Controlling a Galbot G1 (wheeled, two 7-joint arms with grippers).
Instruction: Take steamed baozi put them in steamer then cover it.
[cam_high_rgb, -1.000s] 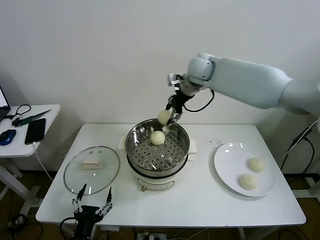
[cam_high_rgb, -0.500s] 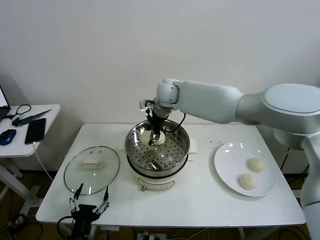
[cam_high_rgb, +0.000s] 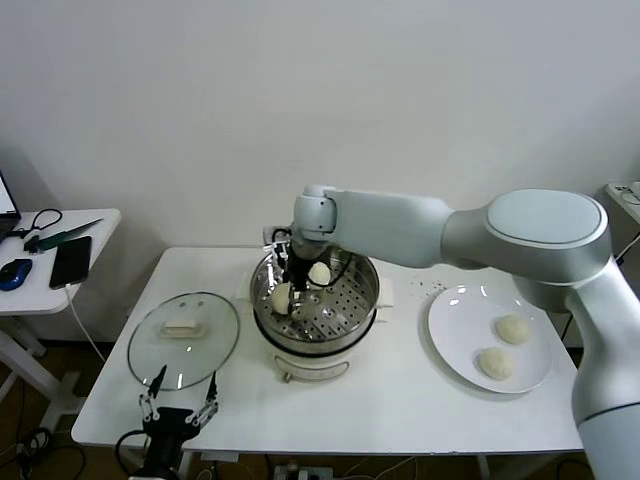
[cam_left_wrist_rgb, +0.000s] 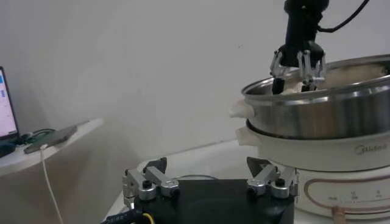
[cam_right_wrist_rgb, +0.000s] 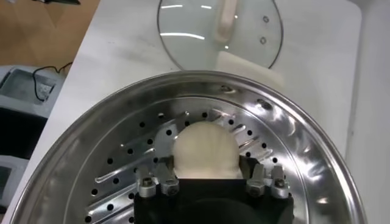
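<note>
My right gripper (cam_high_rgb: 291, 297) low inside the steamer (cam_high_rgb: 350, 313), fingers spread around a baozi (cam_right_wrist_rgb: 205, 149) on the perforated floor, second baozi (cam_high_rgb: 320, 273) beside, two baozi (cam_high_rgb: 512, 329) on plate (cam_high_rgb: 450, 335), cover (cam_high_rgb: 184, 339) flat on worktop (cam_high_rgb: 400, 400), left gripper (cam_high_rgb: 180, 412) wide, idle near the front edge.

The right arm (cam_high_rgb: 480, 225) is built of smooth, pale grey-white rounded shells, with a large domed joint cover at the elbow and a smaller rounded cap near the wrist; the wrist section beyond it is black, with a thin black cable looping beside it; the right gripper (cam_high_rgb: 292, 300) is black-bodied, with slim silver metal fingers (cam_right_wrist_rgb: 164, 180) fixed by small dark screws; the left gripper (cam_high_rgb: 180, 410) has the same make: a black block base, silver jointed fingers (cam_left_wrist_rgb: 146, 182) with black tips and round screw heads; a yellow wire shows at its base.
</note>
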